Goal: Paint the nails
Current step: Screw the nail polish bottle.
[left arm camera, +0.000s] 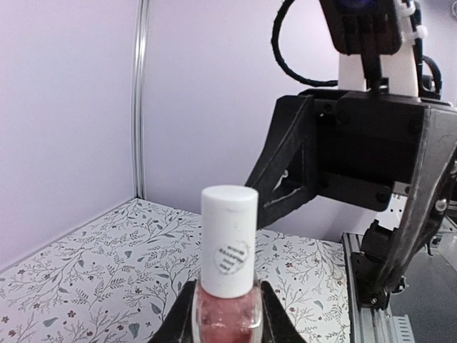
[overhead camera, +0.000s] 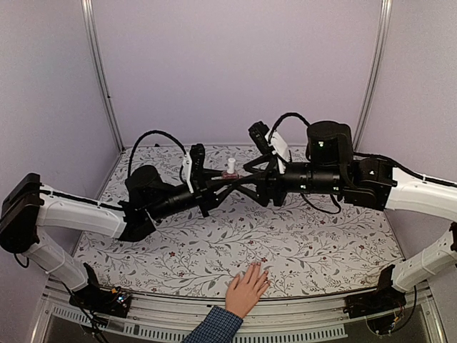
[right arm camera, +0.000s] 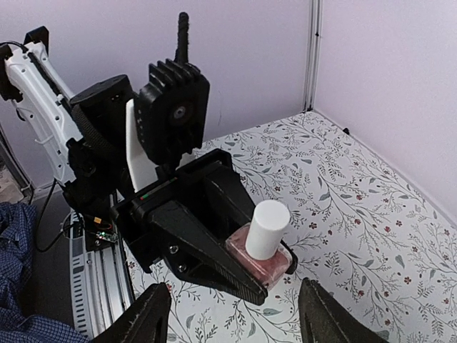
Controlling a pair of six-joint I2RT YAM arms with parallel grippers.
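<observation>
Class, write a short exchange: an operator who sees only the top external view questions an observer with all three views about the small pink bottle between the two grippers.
Operator: Is the bottle gripped?
Observer: Yes. The left gripper is shut on its pink glass body, below the white cap.
Operator: Does the right gripper hold the cap?
Observer: No. Its wrist view shows it open, fingers wide apart and short of the cap, which sits on the bottle.
</observation>
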